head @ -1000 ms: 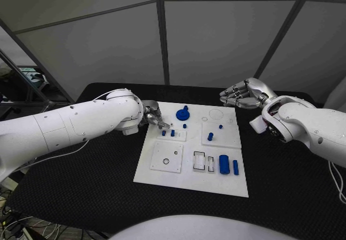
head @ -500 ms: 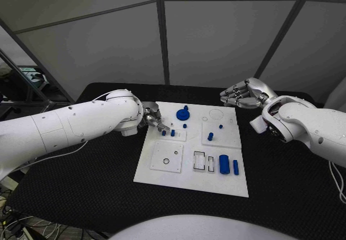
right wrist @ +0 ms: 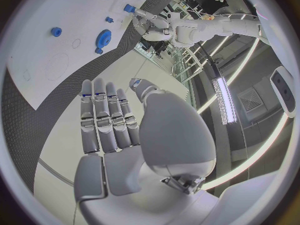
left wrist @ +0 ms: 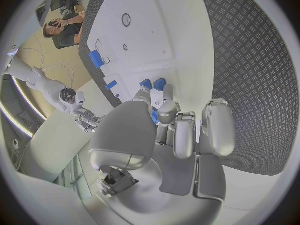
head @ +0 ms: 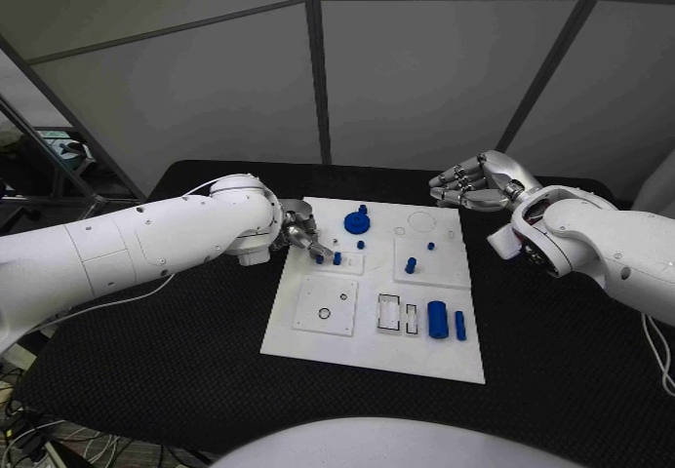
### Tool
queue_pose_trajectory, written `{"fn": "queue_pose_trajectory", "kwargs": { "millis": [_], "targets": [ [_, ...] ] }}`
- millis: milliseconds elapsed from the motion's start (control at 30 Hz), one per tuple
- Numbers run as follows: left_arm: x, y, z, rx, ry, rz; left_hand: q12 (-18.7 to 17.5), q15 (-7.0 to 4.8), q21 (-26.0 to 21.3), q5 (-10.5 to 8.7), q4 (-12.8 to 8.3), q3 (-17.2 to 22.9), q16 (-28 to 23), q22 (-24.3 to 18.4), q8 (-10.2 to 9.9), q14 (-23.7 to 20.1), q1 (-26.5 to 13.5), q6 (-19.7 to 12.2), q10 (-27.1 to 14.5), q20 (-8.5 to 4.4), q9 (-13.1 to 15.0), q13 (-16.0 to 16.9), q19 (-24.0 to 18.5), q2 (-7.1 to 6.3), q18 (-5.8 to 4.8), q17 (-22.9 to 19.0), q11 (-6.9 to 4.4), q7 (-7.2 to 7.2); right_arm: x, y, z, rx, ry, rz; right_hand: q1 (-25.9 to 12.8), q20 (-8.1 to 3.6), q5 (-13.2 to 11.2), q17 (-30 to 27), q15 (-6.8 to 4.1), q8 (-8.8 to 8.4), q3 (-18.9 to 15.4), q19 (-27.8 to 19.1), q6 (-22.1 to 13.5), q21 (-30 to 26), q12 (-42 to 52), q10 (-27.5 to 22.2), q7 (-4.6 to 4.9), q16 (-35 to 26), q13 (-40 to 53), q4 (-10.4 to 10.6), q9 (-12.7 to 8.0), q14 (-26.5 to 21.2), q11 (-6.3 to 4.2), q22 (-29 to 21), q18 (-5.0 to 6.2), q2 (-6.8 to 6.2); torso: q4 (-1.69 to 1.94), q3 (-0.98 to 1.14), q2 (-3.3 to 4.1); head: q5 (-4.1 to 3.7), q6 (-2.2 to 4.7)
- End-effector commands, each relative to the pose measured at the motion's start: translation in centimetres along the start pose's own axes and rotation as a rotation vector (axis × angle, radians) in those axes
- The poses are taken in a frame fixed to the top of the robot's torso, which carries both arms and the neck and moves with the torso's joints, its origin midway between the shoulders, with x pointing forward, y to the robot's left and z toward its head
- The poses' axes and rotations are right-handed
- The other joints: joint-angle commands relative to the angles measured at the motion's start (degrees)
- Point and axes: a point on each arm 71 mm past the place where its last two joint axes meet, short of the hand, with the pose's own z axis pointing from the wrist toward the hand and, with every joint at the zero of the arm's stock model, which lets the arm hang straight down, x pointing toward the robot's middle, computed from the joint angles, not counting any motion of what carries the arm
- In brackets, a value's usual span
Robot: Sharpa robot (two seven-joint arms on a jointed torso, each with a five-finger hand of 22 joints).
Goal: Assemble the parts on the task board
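1. The left hand [head: 299, 234] is at the left edge of the task board [head: 337, 341], its fingertips down at two small blue pegs [head: 328, 259] standing near that edge. In the left wrist view the fingers [left wrist: 167, 110] curl in beside the pegs; whether they actually grip one, I cannot tell.
2. The right hand [head: 476, 185] hangs above the table beyond the board's far right corner, fingers side by side, extended and holding nothing.
3. The step looks like picking or seating a peg. Next, the left hand would need a firm pinch on one peg, then a straight lift, keeping it vertical.
4. Both pegs stand upright, long axis vertical.
5. A blue gear [head: 357, 223] sits just beyond them, and a larger blue cylinder [head: 438, 321] lies flat near the right front, its long axis running front to back.
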Motion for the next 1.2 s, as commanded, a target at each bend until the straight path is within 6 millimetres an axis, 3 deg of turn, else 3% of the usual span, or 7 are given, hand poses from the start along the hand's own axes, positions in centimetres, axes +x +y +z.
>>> {"fn": "queue_pose_trajectory", "kwargs": {
  "millis": [33,933,1200],
  "targets": [
    [0.05,0.03,0.01,-0.015,0.013,0.013,-0.44,-0.54,0.22,-0.06,-0.18,-0.13,0.08,6.62,0.26,5.25,0.6,0.29,-0.06,-0.04,0.2,-0.08,0.39,0.45,-1.38,12.67,-0.52,-0.11,0.02,0.13,0.05,-0.007,0.006,0.004,-0.45,0.25,0.3,-0.07,-0.03,-0.21,0.29,0.02,-0.11,-0.28,-0.27,-0.36,0.08,-0.2,-0.04,0.12,-0.06,-0.42,0.21,-0.06,0.2,-0.01,0.02,0.03,0.02,0.02,-0.09],
    [0.27,-0.11,0.24,-0.034,0.038,0.026,-0.41,-0.67,0.17,-0.02,-0.47,0.16,0.06,6.75,0.67,5.25,2.43,0.31,0.32,-0.18,1.16,0.56,0.34,1.0,-1.38,12.66,-0.68,-0.28,0.08,0.1,0.08,-0.006,0.009,0.005,-0.45,0.25,0.3,-0.07,-0.03,-0.21,0.29,0.02,-0.11,-0.28,-0.27,-0.36,0.08,-0.2,-0.04,0.12,-0.06,-0.42,0.21,-0.06,0.2,-0.01,-0.09,0.0,-0.02,0.01,-0.17],
    [0.04,-0.17,0.32,-0.03,0.008,0.011,-0.65,-0.82,0.1,0.11,-0.4,1.16,0.05,6.85,0.83,5.25,3.87,0.02,0.29,-0.31,1.91,0.61,0.31,2.64,-1.36,12.67,-0.84,-0.45,0.06,0.09,0.07,-0.005,0.009,0.005,-0.51,0.26,0.4,-0.2,-0.02,-0.2,0.36,0.13,-0.14,-0.44,-0.27,-0.38,0.08,-0.19,-0.04,0.16,-0.05,-0.41,0.21,-0.18,0.21,0.1,0.02,0.01,-0.1,-0.07,-0.12]
  ]
}}
